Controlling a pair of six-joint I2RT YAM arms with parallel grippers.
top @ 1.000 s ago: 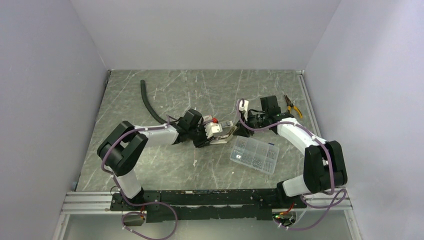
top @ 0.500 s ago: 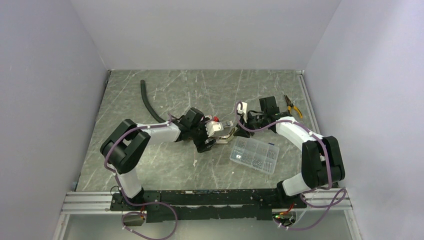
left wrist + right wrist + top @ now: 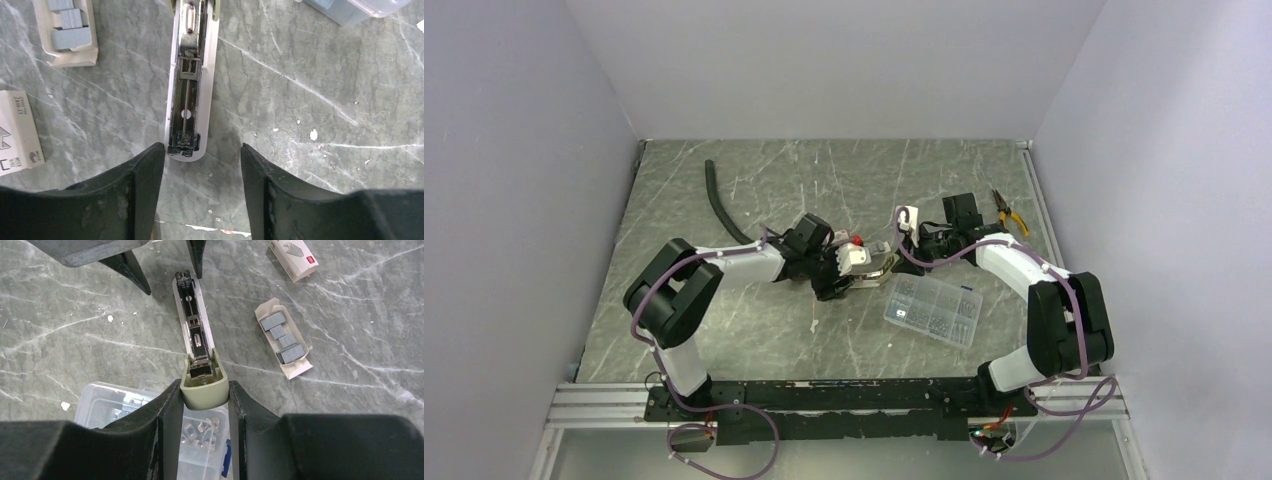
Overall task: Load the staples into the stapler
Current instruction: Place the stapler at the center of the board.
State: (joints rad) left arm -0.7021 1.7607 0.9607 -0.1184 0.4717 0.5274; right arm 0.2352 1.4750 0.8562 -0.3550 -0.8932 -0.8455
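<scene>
the right gripper [image 3: 204, 386] is clamping the olive rear end of the stapler [image 3: 194, 325], which is lying mid-table with its channel exposed. the left gripper [image 3: 201, 148] is sitting spread apart, flanking the stapler's front tip. in the right wrist view, a staple tray [image 3: 284, 337] is lying at the stapler's 3 o'clock.

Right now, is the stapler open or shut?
Open: the stapler shows its metal channel bare, facing up; the right gripper clasps its olive end.

The left arm [image 3: 724, 262] has swung its elbow a little to the right. Its wrist has stayed in about the same place by the stapler [image 3: 879, 265]. The right arm [image 3: 1014, 262] has pulled its elbow in to the left.
</scene>
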